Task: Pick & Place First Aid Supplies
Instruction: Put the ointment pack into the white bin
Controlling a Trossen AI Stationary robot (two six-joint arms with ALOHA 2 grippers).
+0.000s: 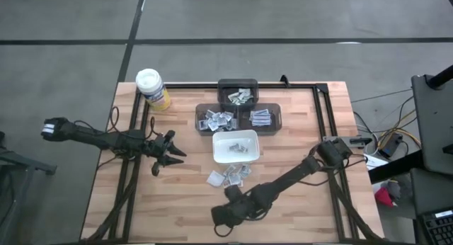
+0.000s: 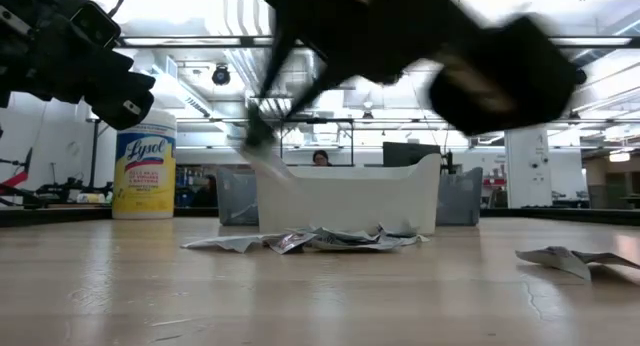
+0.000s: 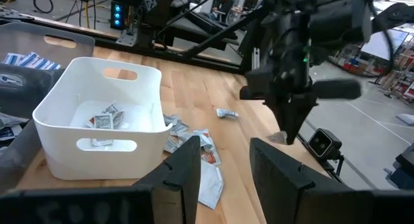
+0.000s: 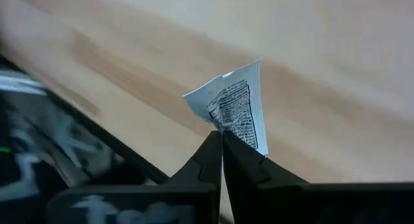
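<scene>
Above the pale wooden counter (image 1: 177, 202), my right fingers (image 4: 222, 146) pinch a small white printed packet (image 4: 236, 107), while my left fingers (image 3: 194, 166) hover spread apart.

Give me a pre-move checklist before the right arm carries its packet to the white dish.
1. Right gripper shut on the packet: ok.
2. Grip depth: pinched at one corner only, not ok.
3. White dish has room; a few packets inside: ok.
4. Left gripper open, beside the dish, clear of it: ok.
5. Loose packets remain on the table: ok.
6. Path height over the dish rim: cannot tell.
</scene>
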